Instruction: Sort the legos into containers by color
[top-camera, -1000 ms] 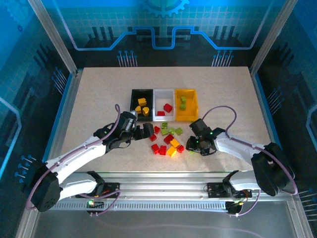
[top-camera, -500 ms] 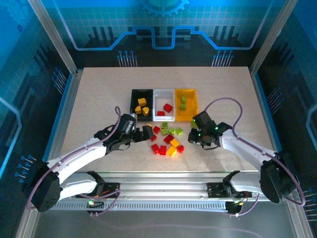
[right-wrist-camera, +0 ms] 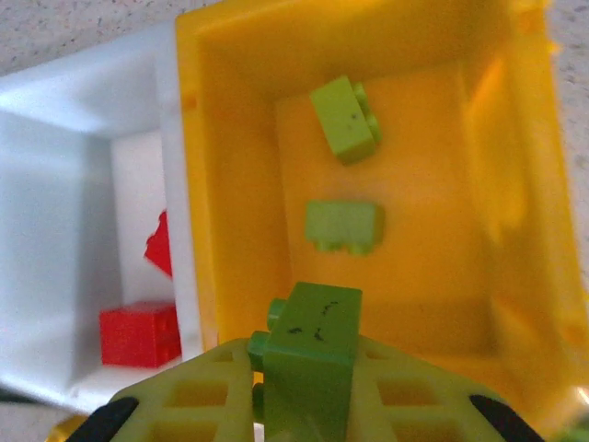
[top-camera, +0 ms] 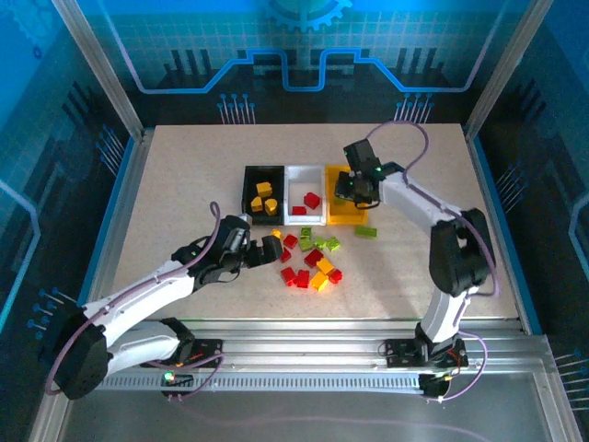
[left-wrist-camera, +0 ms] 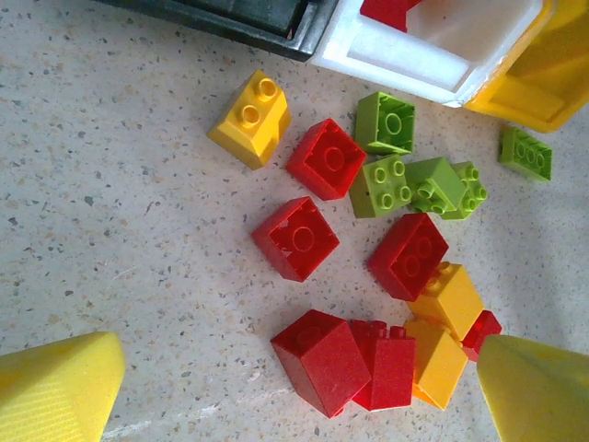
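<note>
Since a second ago the right gripper has swung away from the loose pile and now hangs over the yellow bin, its fingers clamped on a lime green brick. Two more green bricks lie on that bin's floor, and red bricks sit in the white bin beside it. The left gripper hovers, jaws spread wide, over the mixed bricks on the table, just in front of the black bin, which holds yellow bricks.

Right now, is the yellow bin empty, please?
Not empty: two green bricks lie in the yellow bin; the right pincer holds a third brick above it.
</note>
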